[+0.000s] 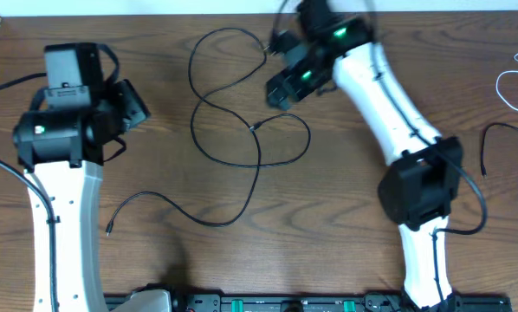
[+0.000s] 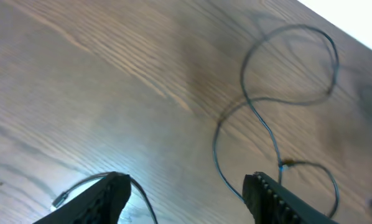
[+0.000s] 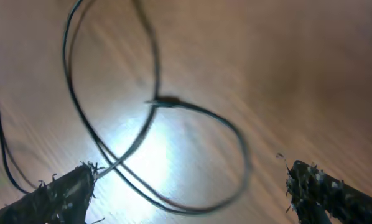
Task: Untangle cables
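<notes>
A long thin black cable [image 1: 196,113] lies in loose crossing loops on the wooden table [image 1: 155,165], with one plug end [image 1: 255,128] where the strands meet. Its other plug end [image 1: 110,230] rests at the lower left. My left gripper [image 1: 138,106] hovers left of the loops. In its wrist view the left gripper [image 2: 186,186] is open, with the cable [image 2: 260,124] ahead and the plug [image 2: 60,199] by the left finger. My right gripper [image 1: 275,91] hangs over the upper loops. The right gripper [image 3: 189,180] is open above a loop, and a plug end shows in front of it.
A white cable [image 1: 517,82] is coiled at the far right edge, and another black cord [image 1: 501,130] lies just below it. The right arm [image 1: 389,104] stretches diagonally across the right half of the table. A dark rail [image 1: 285,303] runs along the front edge.
</notes>
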{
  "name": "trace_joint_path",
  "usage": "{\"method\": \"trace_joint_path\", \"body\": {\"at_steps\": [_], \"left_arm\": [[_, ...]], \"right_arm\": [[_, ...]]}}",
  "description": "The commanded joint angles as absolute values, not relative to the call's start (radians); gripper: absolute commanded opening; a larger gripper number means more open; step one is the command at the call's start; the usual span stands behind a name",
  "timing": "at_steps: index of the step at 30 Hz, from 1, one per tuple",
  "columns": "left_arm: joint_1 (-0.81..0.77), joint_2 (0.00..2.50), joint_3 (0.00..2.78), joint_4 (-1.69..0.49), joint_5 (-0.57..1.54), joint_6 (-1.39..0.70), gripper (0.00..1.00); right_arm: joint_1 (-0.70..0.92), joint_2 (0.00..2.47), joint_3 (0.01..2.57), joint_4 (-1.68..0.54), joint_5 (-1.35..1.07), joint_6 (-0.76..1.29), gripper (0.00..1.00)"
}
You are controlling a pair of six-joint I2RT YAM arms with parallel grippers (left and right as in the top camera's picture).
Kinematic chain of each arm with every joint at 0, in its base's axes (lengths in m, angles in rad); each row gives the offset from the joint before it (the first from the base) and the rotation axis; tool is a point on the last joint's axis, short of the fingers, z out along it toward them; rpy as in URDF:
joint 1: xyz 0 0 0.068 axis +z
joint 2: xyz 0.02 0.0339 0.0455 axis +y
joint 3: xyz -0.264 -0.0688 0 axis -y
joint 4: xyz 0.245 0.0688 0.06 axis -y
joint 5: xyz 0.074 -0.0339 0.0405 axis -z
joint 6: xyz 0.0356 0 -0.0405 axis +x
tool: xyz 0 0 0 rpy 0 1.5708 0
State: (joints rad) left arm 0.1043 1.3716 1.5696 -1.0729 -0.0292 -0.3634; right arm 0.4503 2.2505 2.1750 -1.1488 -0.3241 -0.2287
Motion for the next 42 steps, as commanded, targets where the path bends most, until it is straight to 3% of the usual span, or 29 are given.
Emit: {"method": "trace_joint_path", "body": {"at_steps": [1, 9, 13, 17, 21, 36, 39, 42], "left_arm": [[0.198, 1.374, 1.566, -1.073, -0.036, -0.374, 0.65], [0.487, 1.374, 1.566, -1.077, 0.136, -0.395, 0.66], [0.553, 1.374, 1.566, -1.100, 0.154, -0.389, 0.66], [0.566, 1.374, 1.565, -1.126, 0.152, -0.348, 0.66], [0.566, 1.374, 1.565, -1.129, 0.150, -0.349, 0.66], [0.566, 1.374, 1.565, -1.129, 0.149, -0.349, 0.66], [0.566, 1.374, 1.565, -1.130, 0.149, -0.349, 0.66], [0.566, 1.374, 1.565, -1.134, 0.149, -0.349, 0.66]], "right_arm": [[0.531, 2.227, 2.112, -1.123, -0.298, -0.283, 0.97], [0.728, 2.227, 2.038, -1.047, -0.297, -0.338, 0.96], [0.816, 2.227, 2.014, -1.043, -0.297, -0.393, 0.95], [0.910, 2.227, 1.957, -1.072, -0.298, -0.485, 0.91], [0.993, 2.227, 1.902, -1.128, -0.298, -0.565, 0.76], [1.068, 2.227, 1.679, -0.905, -0.263, -0.538, 0.73], [1.067, 2.227, 1.673, -0.889, -0.254, -0.536, 0.64], [1.068, 2.227, 1.673, -0.890, -0.252, -0.536, 0.47]]}}
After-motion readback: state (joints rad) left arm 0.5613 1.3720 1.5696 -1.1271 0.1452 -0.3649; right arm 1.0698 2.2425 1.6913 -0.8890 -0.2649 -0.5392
